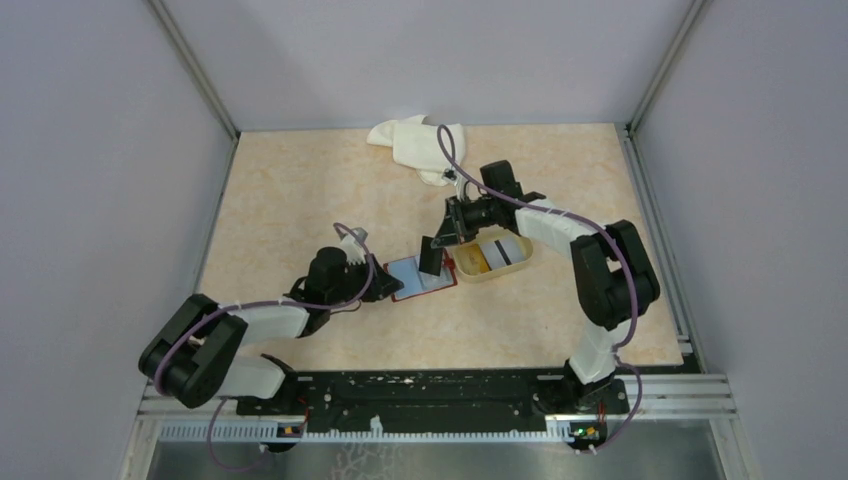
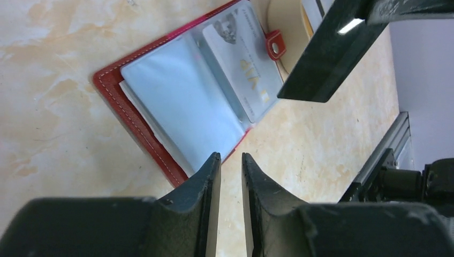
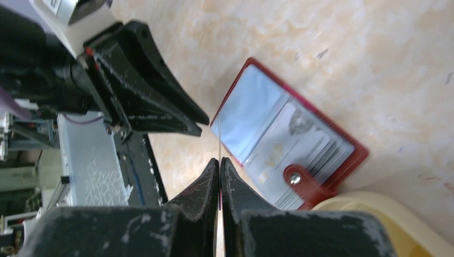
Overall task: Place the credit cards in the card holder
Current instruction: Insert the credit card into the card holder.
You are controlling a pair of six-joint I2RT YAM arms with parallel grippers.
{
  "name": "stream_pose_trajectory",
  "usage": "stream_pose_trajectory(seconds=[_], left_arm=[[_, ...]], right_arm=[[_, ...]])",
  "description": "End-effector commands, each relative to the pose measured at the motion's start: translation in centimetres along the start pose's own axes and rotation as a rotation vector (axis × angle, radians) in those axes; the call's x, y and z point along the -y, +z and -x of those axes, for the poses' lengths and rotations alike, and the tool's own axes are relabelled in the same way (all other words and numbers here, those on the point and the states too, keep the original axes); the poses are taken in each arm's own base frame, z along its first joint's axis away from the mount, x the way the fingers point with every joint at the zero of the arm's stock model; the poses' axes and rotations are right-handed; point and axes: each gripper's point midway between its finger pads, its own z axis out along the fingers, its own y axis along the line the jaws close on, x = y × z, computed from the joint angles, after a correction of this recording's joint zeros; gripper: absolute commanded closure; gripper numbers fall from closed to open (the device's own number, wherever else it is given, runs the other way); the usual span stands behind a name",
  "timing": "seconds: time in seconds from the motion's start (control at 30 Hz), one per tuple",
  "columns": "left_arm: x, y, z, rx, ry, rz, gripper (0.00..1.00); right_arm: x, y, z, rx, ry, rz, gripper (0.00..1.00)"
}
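Card holder: the card holder (image 1: 423,277) lies open flat on the table (image 1: 300,190), clear sleeves up.
My right pincer (image 3: 220,160): clenched on a dark card (image 1: 431,257), held edge-on above the holder.
My left pincer (image 2: 231,160): slightly parted, empty, at the holder's edge.
Around: beige tray (image 1: 520,262) touching the holder's far side; white cloth (image 1: 415,143) well apart.

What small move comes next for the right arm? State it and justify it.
Probably lower the right tool and angle its black card toward an empty clear sleeve of the open card holder. The card is pinched edge-on above the holder, not yet in a sleeve, and the left tool sits at the holder's near edge.
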Motion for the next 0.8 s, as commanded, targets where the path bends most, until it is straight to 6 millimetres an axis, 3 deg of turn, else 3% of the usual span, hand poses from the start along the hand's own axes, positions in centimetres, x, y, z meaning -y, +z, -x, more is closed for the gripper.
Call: stream_pose_trajectory(seconds=[0.0,0.27,0.43,0.77], left_arm=[[-0.2,1.4,1.3,0.015,-0.042,0.03,0.75],[-2.1,2.8,0.3,-0.048,-0.096,0.123,0.83],[-3.2,2.7,-0.4,-0.072,-0.126,0.187,0.87],[-4.7,1.9,0.0,-0.062,-0.103,0.288,0.88]], right_arm=[[1.0,1.5,2.9,0.043,0.034,-0.038,1.0],[3.0,2.6,1.4,0.019,0.068,-0.093,1.0],[4.2,3.1,0.6,-0.008,0.113,-0.131,1.0],[4.5,3.5,0.3,-0.026,0.133,-0.246,1.0]])
